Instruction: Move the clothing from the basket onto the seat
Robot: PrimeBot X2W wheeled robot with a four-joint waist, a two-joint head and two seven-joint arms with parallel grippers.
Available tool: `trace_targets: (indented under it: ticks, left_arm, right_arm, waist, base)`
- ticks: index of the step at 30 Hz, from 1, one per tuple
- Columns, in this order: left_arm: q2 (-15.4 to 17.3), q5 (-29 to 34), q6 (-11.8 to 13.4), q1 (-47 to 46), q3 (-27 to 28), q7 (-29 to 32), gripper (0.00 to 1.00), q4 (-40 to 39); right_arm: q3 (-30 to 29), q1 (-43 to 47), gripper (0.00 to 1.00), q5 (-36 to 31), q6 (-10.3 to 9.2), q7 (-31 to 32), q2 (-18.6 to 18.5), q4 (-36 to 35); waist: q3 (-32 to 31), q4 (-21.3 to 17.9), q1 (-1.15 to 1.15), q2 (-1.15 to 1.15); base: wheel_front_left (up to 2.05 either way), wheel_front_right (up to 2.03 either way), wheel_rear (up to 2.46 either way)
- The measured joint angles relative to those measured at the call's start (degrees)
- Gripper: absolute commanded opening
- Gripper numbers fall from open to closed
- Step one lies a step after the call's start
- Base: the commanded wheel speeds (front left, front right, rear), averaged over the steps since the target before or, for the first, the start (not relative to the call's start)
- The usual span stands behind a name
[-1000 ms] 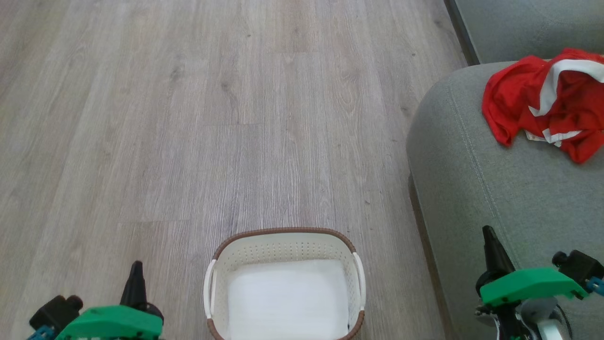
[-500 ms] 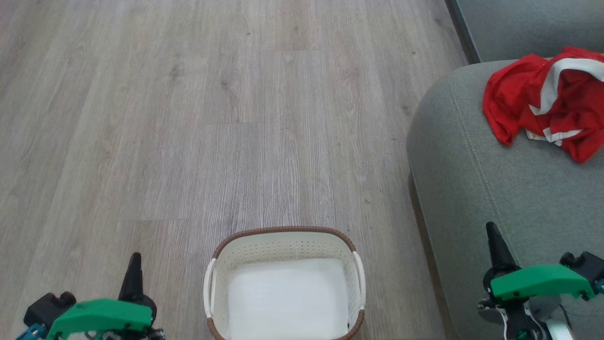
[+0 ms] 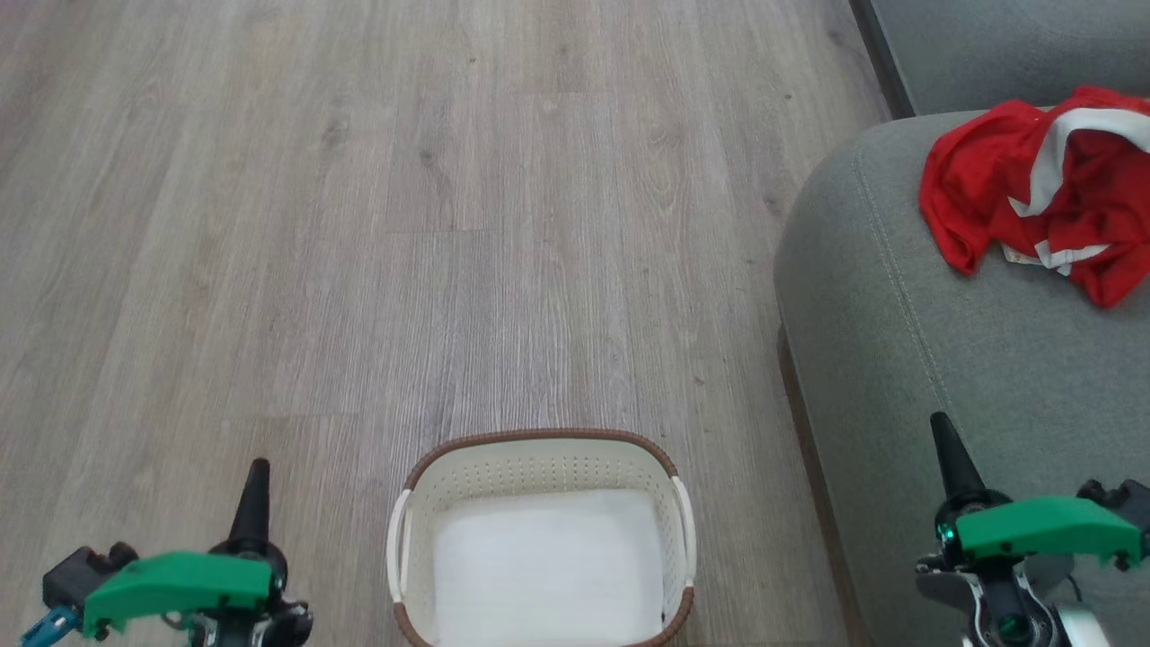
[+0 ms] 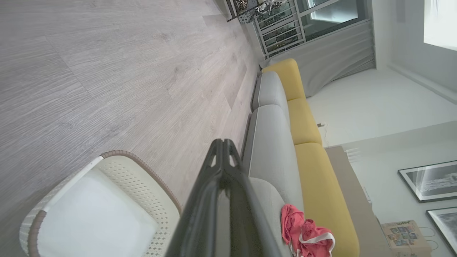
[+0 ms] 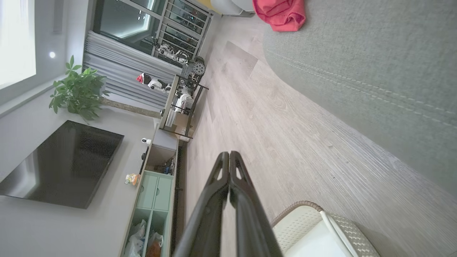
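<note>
**A:** Head camera looking down, and the basket (image 3: 539, 467) stands at six o'clock on the wood floor (image 3: 359, 225). Brown braided rim up, white handles at the sides, white bottom in plain sight.

**B:** And the clothing (image 3: 1033, 193)?

**A:** Up at two o'clock! It's a crumpled red heap with white trim, lying on the seat (image 3: 943, 377), well apart from the basket. The seat takes the whole three o'clock side, with a stitched seam following its rounded corner.

**B:** Where are the arms?

**A:** The left gripper (image 3: 258, 476) is at seven o'clock, over the floor on the basket's left. The right gripper (image 3: 945, 440) is at four o'clock, showing against the seat's grey fabric. Both point toward twelve.

**B:** Jaws?

**A:** Together on both sides. Each wrist camera shows its pair of long dark fingers pressed tip to tip. The left pair aims along the sofa's front edge, the right pair along the floor.
</note>
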Motion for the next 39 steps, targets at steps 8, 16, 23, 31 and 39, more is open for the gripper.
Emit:
trace_targets:
  ticks: [8,16,23,31,39]
  left_arm:
    - [-0.1,-4.9,-1.0,-0.6,1.1,1.4,0.0,0.1]
    - [-0.3,-9.8,-2.0,-2.0,1.5,2.8,0.0,0.2]
    - [-0.4,-13.9,-2.8,-2.6,1.9,3.9,0.0,0.3]
    - [-0.5,-18.8,-3.8,-3.9,2.9,4.9,0.0,0.3]
    - [-0.7,-22.8,-4.5,-4.8,3.3,5.9,0.0,0.4]
  right_arm:
    - [-0.5,-0.4,0.0,5.2,0.0,1.3,0.0,-0.5]
    - [-1.0,-0.4,0.0,10.3,0.0,2.6,0.0,-1.2]
    - [-1.5,-0.4,0.0,14.9,0.0,3.6,0.0,-1.6]
    - [-1.9,-0.4,0.0,20.0,0.0,4.9,0.0,-2.3]
    - [-2.3,-0.4,0.0,24.2,0.0,5.9,0.0,-2.8]
  waist:
    - [0.1,0.0,0.0,0.0]
    - [0.3,0.0,0.0,0.0]
    - [0.4,0.0,0.0,0.0]
    - [0.5,0.0,0.0,0.0]
    - [0.6,0.0,0.0,0.0]
  base:
    - [0.0,0.0,0.0]
    - [0.0,0.0,0.0]
    - [0.0,0.0,0.0]
    - [0.0,0.0,0.0]
    - [0.0,0.0,0.0]
